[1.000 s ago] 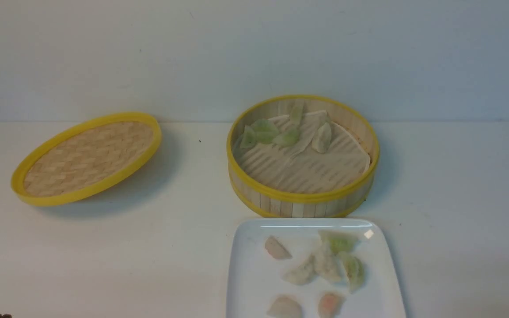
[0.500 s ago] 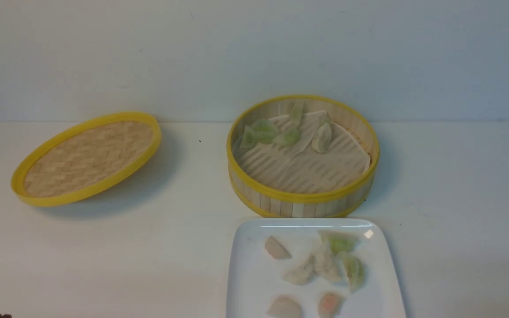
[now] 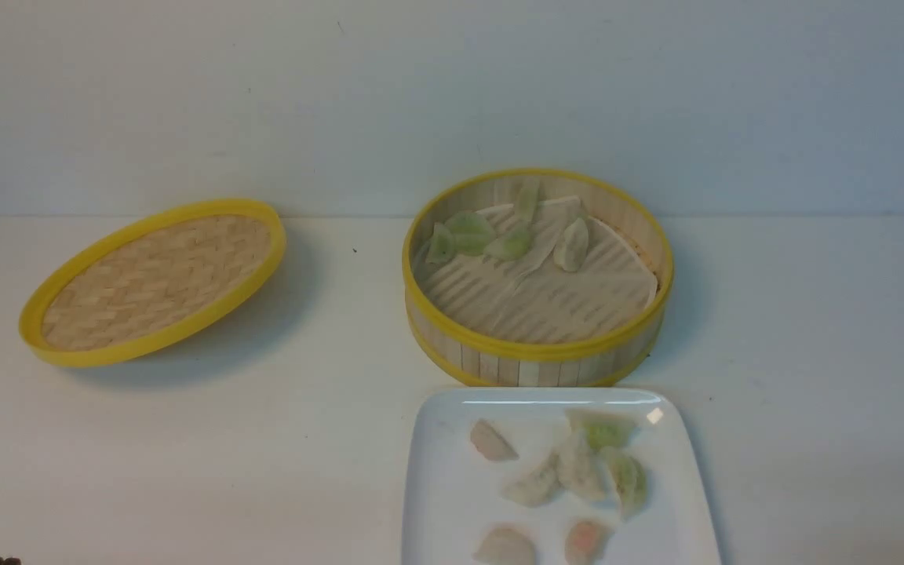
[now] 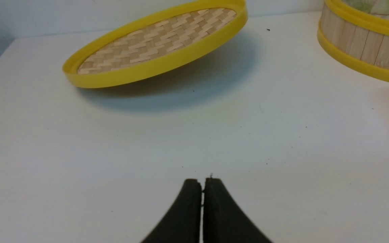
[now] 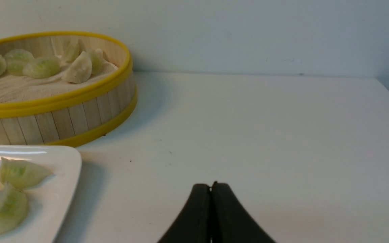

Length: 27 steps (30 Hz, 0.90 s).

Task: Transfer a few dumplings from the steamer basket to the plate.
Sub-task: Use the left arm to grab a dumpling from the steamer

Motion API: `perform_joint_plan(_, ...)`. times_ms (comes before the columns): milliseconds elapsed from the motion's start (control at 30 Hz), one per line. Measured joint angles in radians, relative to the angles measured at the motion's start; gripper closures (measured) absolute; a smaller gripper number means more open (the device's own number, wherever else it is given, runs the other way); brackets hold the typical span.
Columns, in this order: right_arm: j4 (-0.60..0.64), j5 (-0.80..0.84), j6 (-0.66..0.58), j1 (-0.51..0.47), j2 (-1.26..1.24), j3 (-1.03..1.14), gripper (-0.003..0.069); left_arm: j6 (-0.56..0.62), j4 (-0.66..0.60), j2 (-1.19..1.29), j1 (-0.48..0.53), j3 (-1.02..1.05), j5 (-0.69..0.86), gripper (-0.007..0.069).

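As wrist views show, claws [image 4: 202,181] [image 5: 211,185] closed, empty

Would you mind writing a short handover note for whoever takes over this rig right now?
Left gripper: shut, empty, over the table, facing the lid.
Right gripper: shut, empty, over the table to the right of the plate.
Done: seven plated dumplings lie on the plate.
Left: about five remaining dumplings sit toward the back of the steamer basket. "A few" looks met.
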Motion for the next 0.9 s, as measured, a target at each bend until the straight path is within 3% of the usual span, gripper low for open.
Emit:
perform_joint_plan(167, 0.000, 0.000, 0.002, 0.000, 0.000, 0.000, 0.0673, -0.058, -0.149, 0.000, 0.000, 0.001, -0.108, 0.0631)
perform_joint_plan(300, 0.000, 0.000, 0.003, 0.000, 0.000, 0.000, 0.0673, -0.134, -0.423, 0.000, 0.000, 0.001, -0.229, 0.0631)
perform_joint_plan(600, 0.000, 0.000, 0.003, 0.000, 0.000, 0.000, 0.0673, -0.141, -0.777, 0.000, 0.000, 0.001, -0.327, 0.0631)
perform_joint_plan(800, 0.012, -0.002, 0.003, 0.000, 0.000, 0.000, 0.0673, -0.134, -0.832, 0.000, 0.000, -0.019, -0.416, 0.0631)
perform_joint_plan(900, 0.104, -0.061, 0.028, 0.000, 0.000, 0.004, 0.0673, -0.094, -0.788, 0.000, 0.000, -0.110, -0.398, 0.0631)
